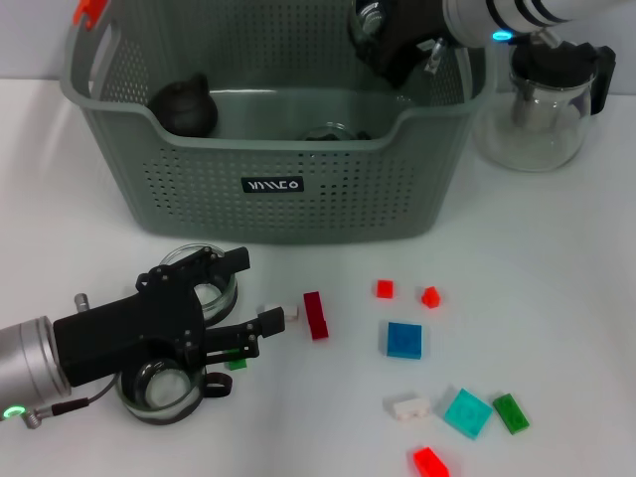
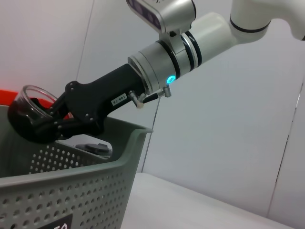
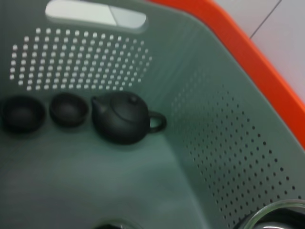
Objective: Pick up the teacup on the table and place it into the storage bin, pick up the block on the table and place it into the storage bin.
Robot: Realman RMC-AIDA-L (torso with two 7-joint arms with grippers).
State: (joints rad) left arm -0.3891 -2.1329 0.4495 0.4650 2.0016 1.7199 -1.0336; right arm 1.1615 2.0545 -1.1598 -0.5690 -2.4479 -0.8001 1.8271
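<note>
Right pincer (image 2: 33,125) gripping a glass teacup (image 2: 29,110) above the storage bin (image 1: 273,194), release pending, while the left pincer (image 1: 260,295), jaws apart, is holding still above the table, a red block (image 1: 316,314) not yet picked up

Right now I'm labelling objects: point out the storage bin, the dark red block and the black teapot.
storage bin (image 1: 338,204): head view, perforated front wall.
dark red block (image 1: 316,315): head view, middle of its top.
black teapot (image 3: 120,119): right wrist view, its round body.

Matt perforated plastic storage bin (image 1: 298,189) (grey-green), clear glossy glass teapot (image 1: 545,109), smooth white table (image 1: 556,258).
</note>
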